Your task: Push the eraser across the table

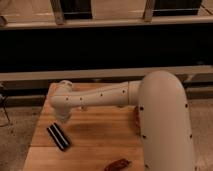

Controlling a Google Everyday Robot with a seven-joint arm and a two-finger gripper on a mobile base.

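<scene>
The eraser, a small black oblong block with pale stripes, lies at an angle near the left front of the wooden plank table. My gripper hangs at the end of the white arm, just above and behind the eraser's far end. The arm's wrist hides its fingers.
A reddish-brown curved lump lies at the table's front edge. The big white arm body covers the table's right side. A dark wall and metal rail run behind the table. Floor lies to the left.
</scene>
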